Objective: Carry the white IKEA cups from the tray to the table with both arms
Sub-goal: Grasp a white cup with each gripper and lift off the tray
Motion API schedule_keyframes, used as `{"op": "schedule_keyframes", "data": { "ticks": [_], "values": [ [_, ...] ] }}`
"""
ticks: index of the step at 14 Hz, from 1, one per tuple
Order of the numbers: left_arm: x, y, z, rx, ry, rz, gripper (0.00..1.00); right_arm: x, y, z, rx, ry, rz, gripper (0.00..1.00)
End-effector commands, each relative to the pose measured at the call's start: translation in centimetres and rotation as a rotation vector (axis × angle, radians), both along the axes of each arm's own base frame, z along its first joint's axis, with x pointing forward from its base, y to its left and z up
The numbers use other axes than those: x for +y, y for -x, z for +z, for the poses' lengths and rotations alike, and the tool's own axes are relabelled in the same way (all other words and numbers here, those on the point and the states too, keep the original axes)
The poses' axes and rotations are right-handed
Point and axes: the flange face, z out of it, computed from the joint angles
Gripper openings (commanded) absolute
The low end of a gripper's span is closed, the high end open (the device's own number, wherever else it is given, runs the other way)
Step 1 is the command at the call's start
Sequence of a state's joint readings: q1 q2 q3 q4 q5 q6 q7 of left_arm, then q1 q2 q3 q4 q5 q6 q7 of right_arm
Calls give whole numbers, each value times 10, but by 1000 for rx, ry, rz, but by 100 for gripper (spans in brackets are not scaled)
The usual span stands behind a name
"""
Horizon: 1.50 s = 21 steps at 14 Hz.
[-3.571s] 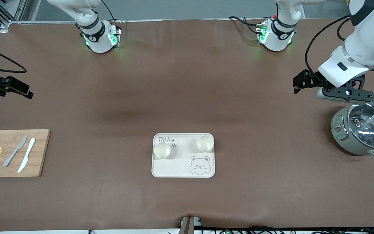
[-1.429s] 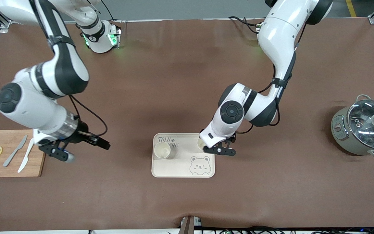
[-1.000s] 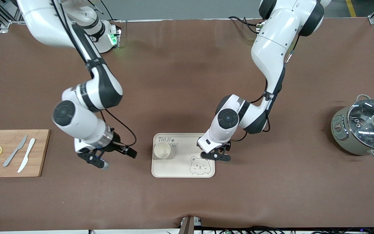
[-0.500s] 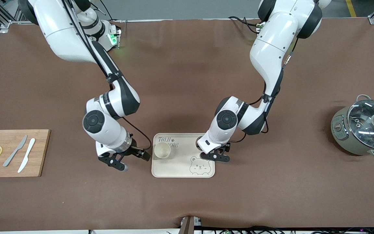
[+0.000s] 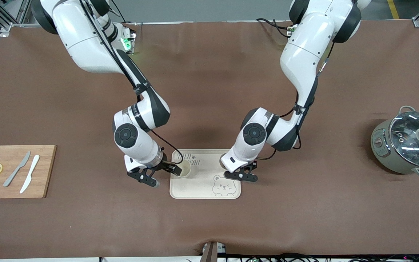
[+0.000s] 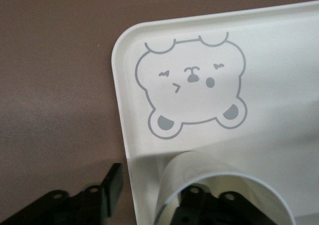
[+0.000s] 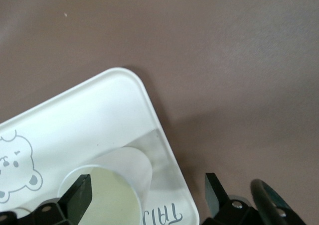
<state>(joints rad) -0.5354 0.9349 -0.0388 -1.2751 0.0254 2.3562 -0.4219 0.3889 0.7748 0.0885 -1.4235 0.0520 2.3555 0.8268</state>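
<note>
A cream bear tray (image 5: 204, 171) lies on the brown table. One white cup (image 5: 184, 169) stands on its corner toward the right arm's end. My right gripper (image 5: 144, 178) is open beside that cup. In the right wrist view the gripper (image 7: 148, 192) spans the tray's edge, with the cup (image 7: 107, 187) by one finger. My left gripper (image 5: 241, 175) is half closed over the tray's other end and hides the second cup. In the left wrist view the gripper (image 6: 157, 200) has one finger inside the cup (image 6: 199, 172) and one off the tray (image 6: 279, 85).
A wooden cutting board (image 5: 44, 171) with lemon slices and two knives lies at the right arm's end of the table. A grey pot with a glass lid (image 5: 407, 145) stands at the left arm's end.
The right arm has swung from the cutting board to the tray and its gripper has reached the cup. The left gripper has swung from the pot to its cup, much lower.
</note>
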Motion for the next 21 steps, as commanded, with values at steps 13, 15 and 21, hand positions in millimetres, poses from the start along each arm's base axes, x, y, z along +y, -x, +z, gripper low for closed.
{"op": "schedule_keyframes", "data": {
  "ticks": [13,15,21],
  "values": [
    [140,9,141,184,-116,-14,0,21,7,-9,-29,89,52,0],
    [193,18,153,206,-89,-67,0,15,1,-2,-39,86,45,0],
    [334,99,139,59,-48,-106,0,-73,-50,49,-10,122,116,0]
  ]
}}
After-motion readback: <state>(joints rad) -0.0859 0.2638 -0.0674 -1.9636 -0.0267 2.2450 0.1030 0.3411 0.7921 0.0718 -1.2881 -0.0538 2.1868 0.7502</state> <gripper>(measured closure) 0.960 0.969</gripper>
